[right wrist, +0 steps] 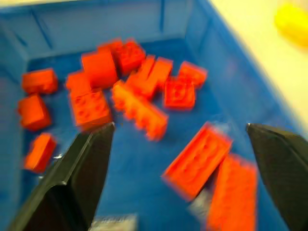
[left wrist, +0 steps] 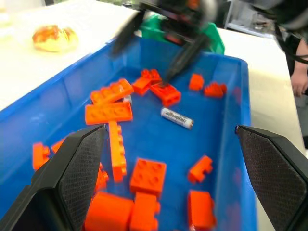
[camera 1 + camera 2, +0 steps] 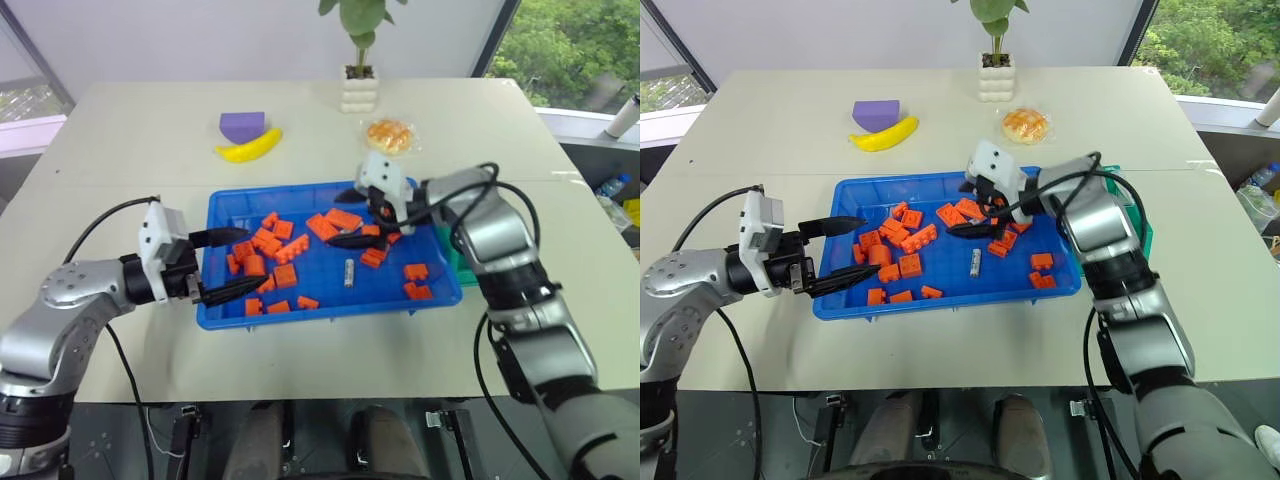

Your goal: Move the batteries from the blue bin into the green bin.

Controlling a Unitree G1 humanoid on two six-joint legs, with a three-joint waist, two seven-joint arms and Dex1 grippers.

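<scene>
My right gripper [image 3: 975, 208] hangs over the far right part of the blue bin [image 3: 845, 305], fingers wide apart, holding nothing. My left gripper [image 3: 840, 253] is at the bin's left edge, also spread and empty. At least two batteries lie on the bin floor among orange bricks [image 3: 910, 240]. The green bin [image 3: 1143, 228] stands beside the blue bin's right edge.

A pale beige table [image 3: 120, 160] fills the scene, with a seam running across it just nearer the camera than the white plant pot [image 3: 359, 88] at its far edge. Behind the pot rises a plain light wall [image 3: 200, 40], flanked by 2 dark-framed windows [image 3: 570, 50]; green trees show in daylight through the right one. Below the table's near edge lies dark flooring [image 3: 120, 440].
</scene>
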